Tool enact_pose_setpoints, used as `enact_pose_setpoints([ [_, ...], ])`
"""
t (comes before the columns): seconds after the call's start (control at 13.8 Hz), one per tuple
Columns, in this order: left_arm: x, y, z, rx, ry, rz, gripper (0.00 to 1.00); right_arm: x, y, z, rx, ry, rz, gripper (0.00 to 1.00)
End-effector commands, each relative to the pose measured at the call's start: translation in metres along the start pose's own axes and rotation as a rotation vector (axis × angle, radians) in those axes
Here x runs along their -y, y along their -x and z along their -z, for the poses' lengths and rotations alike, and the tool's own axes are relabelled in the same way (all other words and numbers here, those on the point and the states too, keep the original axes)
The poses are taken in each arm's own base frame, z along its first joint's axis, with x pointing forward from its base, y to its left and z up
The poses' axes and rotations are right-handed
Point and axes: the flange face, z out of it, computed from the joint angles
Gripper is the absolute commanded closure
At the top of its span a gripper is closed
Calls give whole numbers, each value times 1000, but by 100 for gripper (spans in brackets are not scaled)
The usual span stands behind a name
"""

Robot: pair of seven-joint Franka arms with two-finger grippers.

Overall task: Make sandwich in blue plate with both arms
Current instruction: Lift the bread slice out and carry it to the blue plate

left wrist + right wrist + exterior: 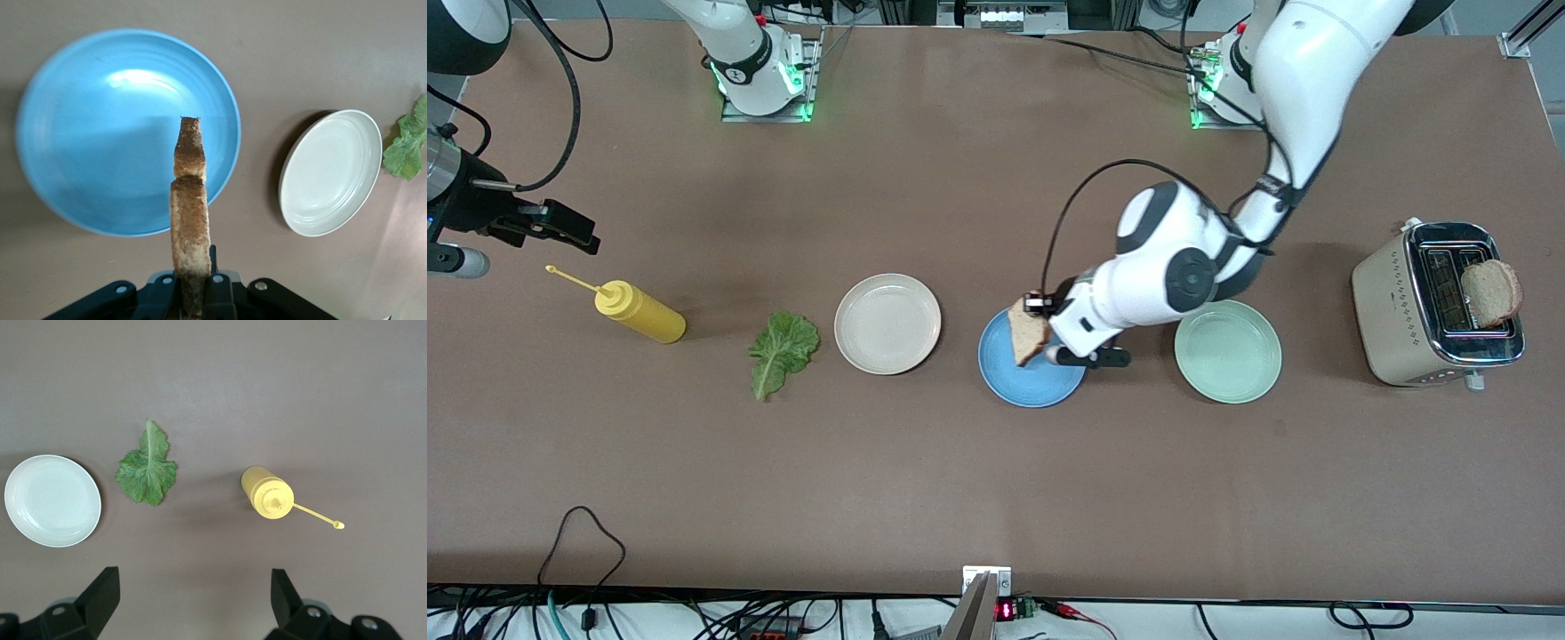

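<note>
bread slice (1029,332) upright on edge in clamped left gripper (193,293) over blue plate (1014,378)

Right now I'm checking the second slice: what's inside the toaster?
One slice of brown bread sticks up from a slot of the beige metal toaster. The slice's lower part is hidden inside; the other slot looks empty.

- I can read no words, labels or brand names on anything on my worktop (960,480).
- A small red-lit display (1005,611) sits at the worktop's near edge; its digits are too small for me to make out.
</note>
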Motion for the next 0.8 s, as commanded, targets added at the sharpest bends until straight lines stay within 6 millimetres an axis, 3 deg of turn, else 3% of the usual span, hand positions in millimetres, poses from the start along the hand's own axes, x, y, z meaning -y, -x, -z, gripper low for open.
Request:
enact_pose_setpoints([
  [0.0, 1, -5, -10, -6, 22, 18, 100, 1, -9, -17, 26, -11, 4, 0],
  [0.36, 13, -14, -25, -12, 23, 26, 99, 5, -14, -29, 52, -9, 11, 0],
  [0.44, 21, -18, -31, -6, 17, 35, 94, 5, -16, -33, 60, -10, 11, 0],
  [0.51, 30, -23, -38, 3, 15, 48, 76, 6, -17, -38, 69, -8, 13, 0],
  [0.65, 38, -28, -44, 7, 11, 58, 18, 12, -17, -43, 81, -7, 22, 0],
  [0.73, 48, -35, -42, -4, 0, 70, 0, 17, -18, -46, 84, -6, 28, 0],
])
